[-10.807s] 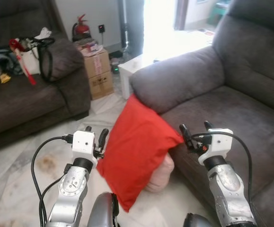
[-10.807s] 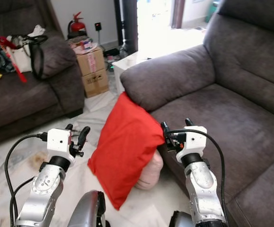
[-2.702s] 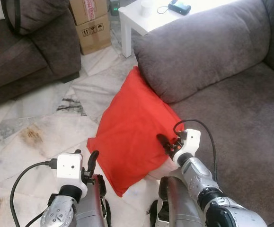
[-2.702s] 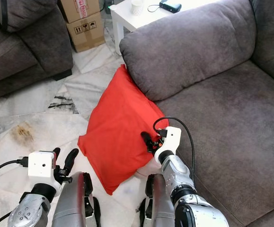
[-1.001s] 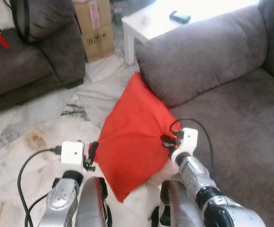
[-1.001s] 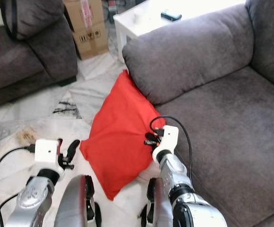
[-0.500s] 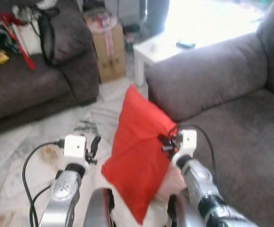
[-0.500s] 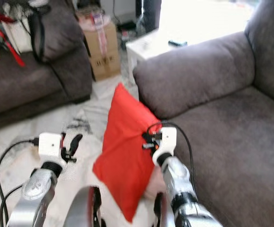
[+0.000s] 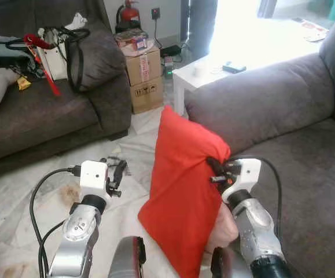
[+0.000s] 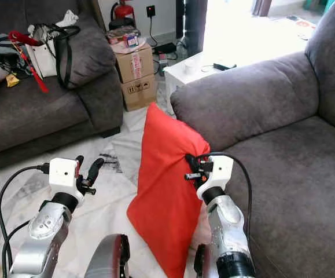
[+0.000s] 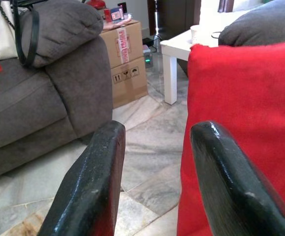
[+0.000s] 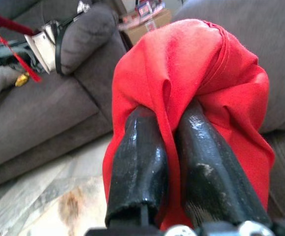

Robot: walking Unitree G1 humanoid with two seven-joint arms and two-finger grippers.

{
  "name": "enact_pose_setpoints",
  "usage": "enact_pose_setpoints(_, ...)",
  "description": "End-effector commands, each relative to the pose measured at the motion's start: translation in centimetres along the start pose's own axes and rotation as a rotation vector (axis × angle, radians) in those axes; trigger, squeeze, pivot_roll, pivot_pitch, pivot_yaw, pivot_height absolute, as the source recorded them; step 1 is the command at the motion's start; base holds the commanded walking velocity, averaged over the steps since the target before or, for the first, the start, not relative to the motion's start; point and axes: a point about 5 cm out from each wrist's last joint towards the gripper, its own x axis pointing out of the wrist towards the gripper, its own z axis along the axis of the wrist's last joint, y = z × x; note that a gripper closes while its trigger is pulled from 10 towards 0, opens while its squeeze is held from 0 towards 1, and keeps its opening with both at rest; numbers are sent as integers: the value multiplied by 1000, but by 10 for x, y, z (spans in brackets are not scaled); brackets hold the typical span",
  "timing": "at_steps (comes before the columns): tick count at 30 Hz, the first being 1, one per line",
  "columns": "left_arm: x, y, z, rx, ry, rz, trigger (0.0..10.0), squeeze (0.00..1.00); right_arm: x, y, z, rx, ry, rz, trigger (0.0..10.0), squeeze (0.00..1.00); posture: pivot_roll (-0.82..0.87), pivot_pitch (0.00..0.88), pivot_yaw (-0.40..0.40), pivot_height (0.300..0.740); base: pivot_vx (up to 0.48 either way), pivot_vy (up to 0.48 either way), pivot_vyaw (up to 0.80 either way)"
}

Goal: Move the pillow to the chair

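Note:
A red pillow (image 9: 181, 191) hangs upright in front of me, its top corner near the grey sofa's armrest (image 9: 254, 107). My right gripper (image 9: 214, 169) is shut on the pillow's right edge; in the right wrist view both fingers (image 12: 201, 152) pinch a fold of the red fabric (image 12: 191, 64). My left gripper (image 9: 116, 174) is open, left of the pillow and apart from it. In the left wrist view its two fingers (image 11: 90, 187) stand spread, with the pillow (image 11: 245, 128) beside one of them.
The grey sofa seat (image 9: 312, 168) lies to my right. A second dark sofa (image 9: 40, 121) with bags (image 9: 57, 46) stands at left. Cardboard boxes (image 9: 144, 78), a white side table (image 9: 213, 72) and a fire extinguisher (image 9: 128, 11) stand behind.
My right gripper has moved down and closed on the pillow, which now hangs more upright. The head camera has tilted up, so more of the room shows. The left gripper stays open.

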Motion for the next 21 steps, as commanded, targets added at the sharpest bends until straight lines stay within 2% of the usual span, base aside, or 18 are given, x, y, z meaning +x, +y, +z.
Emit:
enact_pose_setpoints(1, -1, 1, 5, -9, -25, 4, 10000, 0, 9, 11, 43, -36, -194, 42, 10000, 0, 27, 0, 59, 604, 0, 0, 0)
enact_pose_setpoints(6, 2, -2, 8, -19, -42, -1, 10000, 0, -2, 11, 41, -64, -168, -7, 10000, 0, 18, 0, 63, 604, 0, 0, 0)
enact_pose_setpoints(9, 3, -2, 6, -19, -35, -8, 10000, 0, -2, 10, 42, -64, -154, -22, 10000, 0, 4, 0, 69, 604, 0, 0, 0)
enact_pose_setpoints(14, 11, -2, 13, -17, -56, -16, 10000, 0, 1, 16, 55, -62, -191, -8, 10000, 0, -3, 15, 76, 604, 0, 0, 0)
enact_pose_setpoints(21, 12, -3, 13, -20, -57, -23, 10000, 0, 2, 24, 55, -52, -183, -6, 10000, 0, 2, 25, 82, 604, 0, 0, 0)
